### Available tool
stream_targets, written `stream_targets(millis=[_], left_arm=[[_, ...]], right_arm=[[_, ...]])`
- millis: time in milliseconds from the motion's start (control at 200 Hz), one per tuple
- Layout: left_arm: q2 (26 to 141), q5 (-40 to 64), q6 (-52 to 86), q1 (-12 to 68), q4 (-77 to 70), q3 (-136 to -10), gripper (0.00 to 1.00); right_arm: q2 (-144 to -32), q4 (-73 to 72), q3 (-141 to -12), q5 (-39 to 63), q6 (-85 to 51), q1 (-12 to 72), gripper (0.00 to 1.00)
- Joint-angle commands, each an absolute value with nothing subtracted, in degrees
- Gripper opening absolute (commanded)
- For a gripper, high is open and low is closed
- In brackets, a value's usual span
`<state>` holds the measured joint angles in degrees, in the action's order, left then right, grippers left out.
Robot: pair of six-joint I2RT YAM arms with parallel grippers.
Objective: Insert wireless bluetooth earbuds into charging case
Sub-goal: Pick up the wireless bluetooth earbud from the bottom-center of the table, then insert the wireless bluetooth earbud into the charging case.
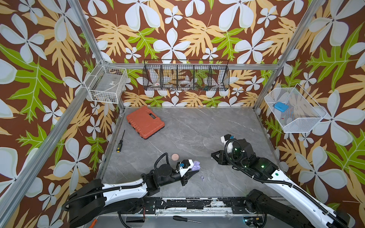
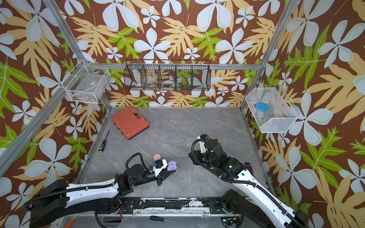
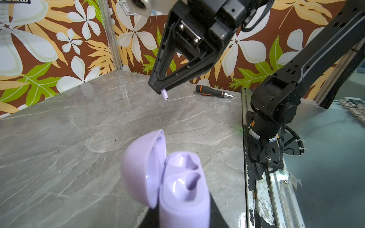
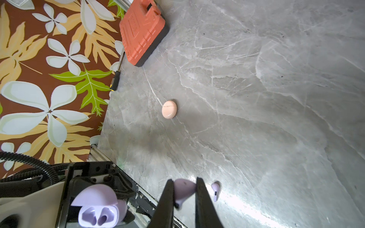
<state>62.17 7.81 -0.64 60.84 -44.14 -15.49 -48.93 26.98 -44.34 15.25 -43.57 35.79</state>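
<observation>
- The left gripper (image 1: pixel 194 170) is found clamped on a lavender round plastic charging case (image 3: pixel 183 187). Its hinged lid (image 3: pixel 142 167) is swung open and 2 wells are exposed.
- The right gripper (image 4: pixel 184 180) is found all but closed, with 1 lavender stemmed plastic earbud (image 4: pixel 182 190) pinched by the head between the fingers. In the left wrist view its stem (image 3: pixel 165 95) is seen protruding past the fingertips.
- The held earbud is kept above the grey marble-pattern table top (image 1: pixel 197 128), well apart from the open case.
- A second lavender earbud (image 1: pixel 202 178) is seen lying on the table top, near the left gripper and between the 2 arms.
- A pale pink round plastic case (image 1: pixel 175 157) is noted closed on the table top, just beyond the left gripper.
- An orange ribbed plastic tool case (image 1: pixel 145 122) and a black-handled screwdriver (image 1: pixel 120 142) are recorded at the far left of the table top.
</observation>
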Motion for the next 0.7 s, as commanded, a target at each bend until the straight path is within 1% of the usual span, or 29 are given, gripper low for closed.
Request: stream_targets(millis=[0, 470, 696], left_arm=[[64.48, 7.22, 1.02, 60.85, -49.96, -16.46, 0.0], [72.89, 8.75, 4.92, 60.81, -56.43, -20.07, 0.0], [75.44, 9.56, 5.8, 60.69, -58.51, -21.31, 0.0]], right_arm=[[-48.16, 25.51, -45.0, 16.07, -44.02, 35.86, 0.16], [-44.99, 22.98, -45.01, 16.83, -45.63, 36.29, 0.16], [-45.16, 21.37, -45.21, 14.42, -45.62, 39.87, 0.16]])
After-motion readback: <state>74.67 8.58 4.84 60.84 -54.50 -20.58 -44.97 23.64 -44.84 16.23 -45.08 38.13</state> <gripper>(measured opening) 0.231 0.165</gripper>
